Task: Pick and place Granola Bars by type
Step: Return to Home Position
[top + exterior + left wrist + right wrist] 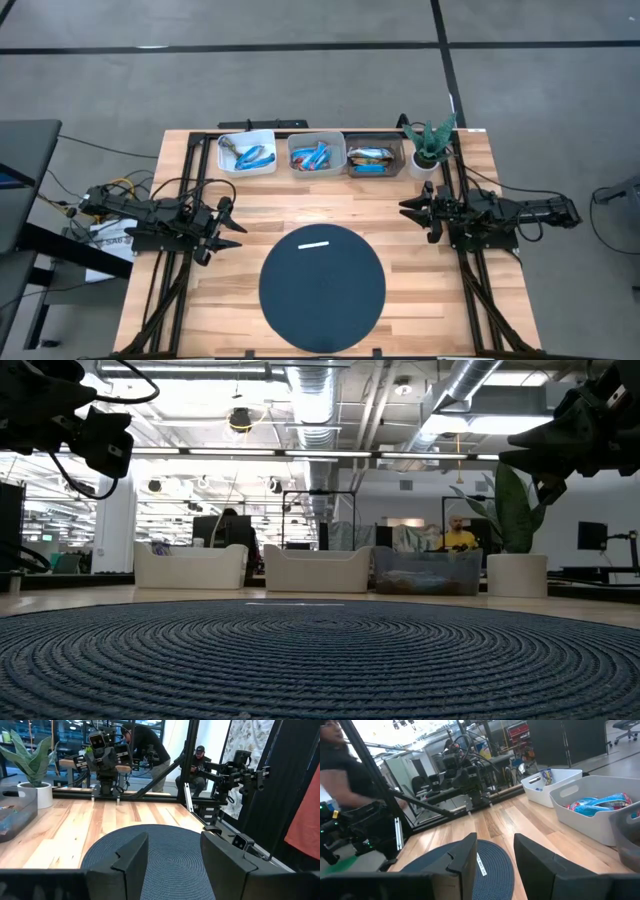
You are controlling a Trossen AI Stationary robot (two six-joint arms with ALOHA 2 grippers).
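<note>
The granola bars lie in three bins along the table's far edge: blue ones in the left white bin [247,153], blue and reddish ones in the middle white bin [317,153] [596,803], brown-orange and blue ones in the clear bin [375,158]. My left gripper [231,222] [172,855] hovers open above the table's left side, pointing right. My right gripper [408,208] [495,855] hovers open above the right side, pointing left. Neither is near a bar.
A round dark woven mat [322,288] covers the near middle of the table, with a thin white strip [313,244] on its far part. A potted plant [430,148] stands at the far right corner. Bare wood lies between mat and bins. People show beyond the table.
</note>
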